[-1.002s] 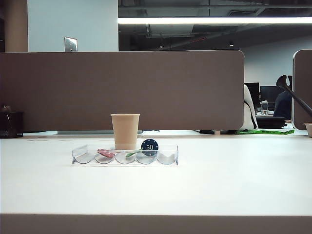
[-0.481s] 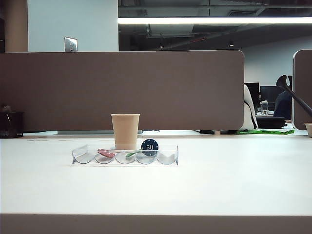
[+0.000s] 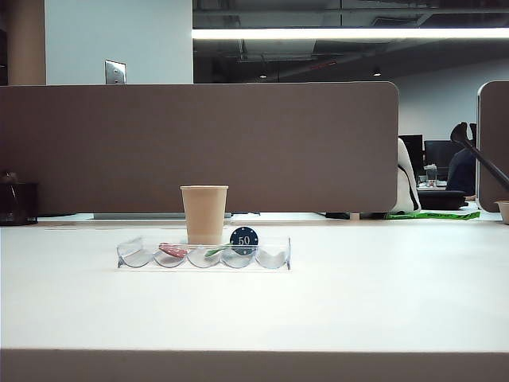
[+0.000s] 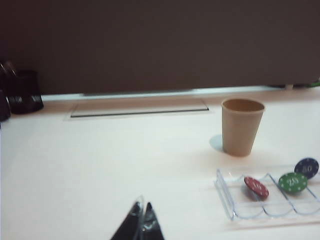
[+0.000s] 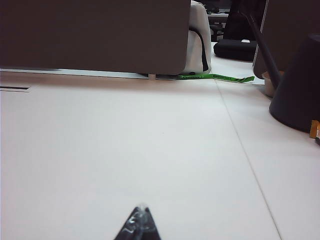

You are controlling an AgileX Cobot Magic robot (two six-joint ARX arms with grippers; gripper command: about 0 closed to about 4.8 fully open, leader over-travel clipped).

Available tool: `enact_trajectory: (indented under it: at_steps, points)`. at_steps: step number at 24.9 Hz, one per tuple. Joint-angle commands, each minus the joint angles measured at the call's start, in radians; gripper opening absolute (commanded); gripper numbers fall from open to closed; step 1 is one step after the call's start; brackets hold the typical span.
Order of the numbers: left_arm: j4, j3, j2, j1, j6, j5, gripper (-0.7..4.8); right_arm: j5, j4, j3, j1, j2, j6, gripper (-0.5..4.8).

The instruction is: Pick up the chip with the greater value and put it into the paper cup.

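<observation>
A clear ridged tray lies mid-table and holds three chips. The dark blue chip stands upright and reads "50", the highest number I can read. A green chip and a red chip lean in the slots beside it. The beige paper cup stands upright just behind the tray. My left gripper is shut and empty, well short of the tray and off to its side. My right gripper is shut over bare table. Neither arm shows in the exterior view.
A brown partition runs along the table's far edge. A black pen holder stands at the far left. A dark cone-shaped object and a table seam lie on the right.
</observation>
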Motion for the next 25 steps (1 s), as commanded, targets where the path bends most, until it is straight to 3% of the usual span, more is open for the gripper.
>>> enact_trajectory:
  at_steps: [1, 25]
  points:
    - [0.034, 0.003, 0.001, 0.0, -0.003, 0.003, -0.06, 0.003, 0.017, -0.001, 0.002, -0.001, 0.002, -0.01]
    - [0.004, 0.003, 0.001, 0.0, -0.003, 0.002, -0.06, 0.003, 0.009, -0.001, 0.002, -0.001, 0.001, -0.01]
